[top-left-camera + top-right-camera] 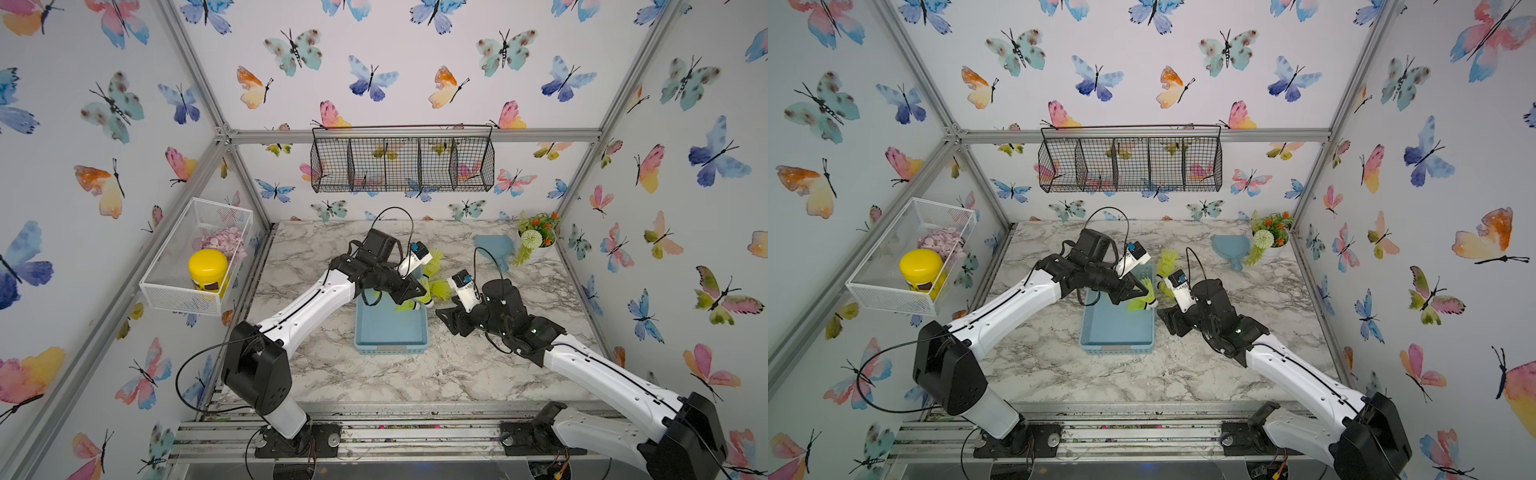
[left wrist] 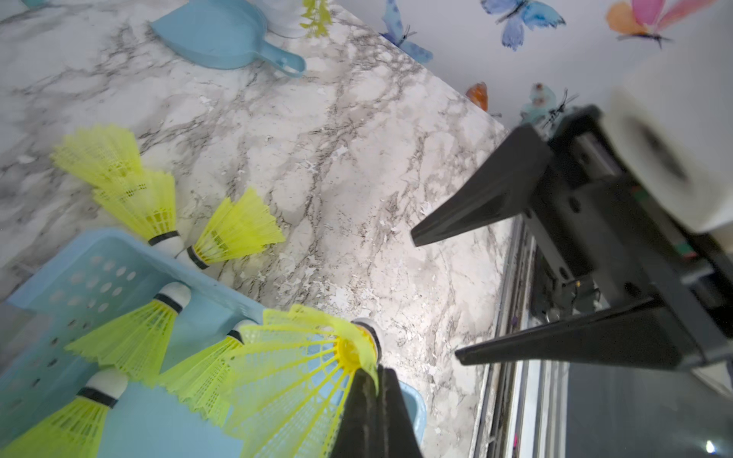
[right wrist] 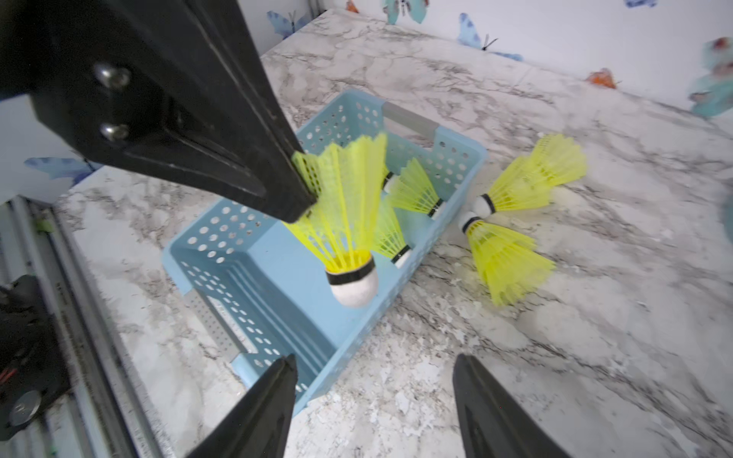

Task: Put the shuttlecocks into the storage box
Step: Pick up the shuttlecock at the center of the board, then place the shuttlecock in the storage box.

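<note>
Shuttlecocks [image 2: 131,329] are found in three places on my feeds.

1. The held shuttlecock [image 3: 349,222] hangs cork down in the air above the storage box [image 3: 222,242], close to the long wall facing the right arm. The left fingers [image 3: 258,158] are pressed flat together on the rim of its yellow skirt. The left wrist view confirms this grip [image 2: 373,408].

2. Inside the box, the left wrist view shows three lying on their sides on the blue floor. They are bunched toward the far end, and their skirts overlap.

3. Outside the box, more lie on the counter [image 1: 415,374], just beside the far part of that same wall. One is at [image 2: 238,230] and another at [image 2: 139,202], with its cork nearly against the box. A further skirt behind them may be a third, but I cannot tell whether it is nested into its neighbour.

The right fingers [image 3: 261,404] are spread wide and grip nothing. They hang over bare counter just beside the box, apart from the held shuttlecock.

The box stands flat near the middle of the counter in both top views [image 1: 1117,349].
</note>
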Robot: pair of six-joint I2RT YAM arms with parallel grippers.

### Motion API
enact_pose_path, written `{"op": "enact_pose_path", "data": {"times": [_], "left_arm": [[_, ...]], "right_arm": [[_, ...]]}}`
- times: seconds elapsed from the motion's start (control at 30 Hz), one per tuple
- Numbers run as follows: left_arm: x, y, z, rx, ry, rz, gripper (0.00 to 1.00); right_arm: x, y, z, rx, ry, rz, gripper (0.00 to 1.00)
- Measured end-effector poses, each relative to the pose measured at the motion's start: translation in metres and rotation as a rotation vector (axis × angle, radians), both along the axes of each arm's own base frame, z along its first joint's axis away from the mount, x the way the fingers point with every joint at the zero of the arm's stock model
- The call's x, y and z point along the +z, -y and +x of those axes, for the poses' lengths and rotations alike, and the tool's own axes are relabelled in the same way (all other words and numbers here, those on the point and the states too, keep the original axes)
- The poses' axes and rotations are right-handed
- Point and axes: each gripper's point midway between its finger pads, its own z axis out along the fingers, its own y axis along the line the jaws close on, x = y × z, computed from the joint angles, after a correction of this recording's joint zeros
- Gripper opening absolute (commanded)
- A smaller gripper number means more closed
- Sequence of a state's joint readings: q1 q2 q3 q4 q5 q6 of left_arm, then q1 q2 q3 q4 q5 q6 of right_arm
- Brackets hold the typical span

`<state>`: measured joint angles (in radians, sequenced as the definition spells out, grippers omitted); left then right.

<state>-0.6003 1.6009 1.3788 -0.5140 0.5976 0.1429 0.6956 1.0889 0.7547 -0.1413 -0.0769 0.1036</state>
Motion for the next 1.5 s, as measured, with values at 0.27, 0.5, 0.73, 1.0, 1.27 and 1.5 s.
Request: {"op": "enact_pose_path", "data": {"times": [0.27,0.5,0.73,1.0,1.27,1.5], "left_arm": [[-0.011,-0.045,0.024,0.368,0.016,-0.009,0.0],[-0.011,-0.074,0.045,0.577,0.015,-0.034,0.0],[-0.042,-0.089,0.046,0.721,-0.109,-0.052,0.0],[-0.08,-0.101,0.039,0.85,-0.223,-0.069,0.0],[-0.086,-0.106,0.045,0.911,-0.235,-0.096,0.0],[-0.107,-0.107,0.052,0.928,-0.288,-0.105,0.0]], "right_arm": [[-0.003,0.031,0.014,-0.198,0.038,-0.022,0.73],[-0.001,0.04,0.019,-0.268,0.048,-0.016,0.73],[-0.003,0.042,0.02,-0.287,0.043,-0.014,0.73],[-0.003,0.042,0.02,-0.29,0.039,-0.009,0.73],[-0.004,0.042,0.02,-0.29,0.036,-0.01,0.73],[-0.008,0.043,0.019,-0.293,0.027,-0.011,0.73]]}}
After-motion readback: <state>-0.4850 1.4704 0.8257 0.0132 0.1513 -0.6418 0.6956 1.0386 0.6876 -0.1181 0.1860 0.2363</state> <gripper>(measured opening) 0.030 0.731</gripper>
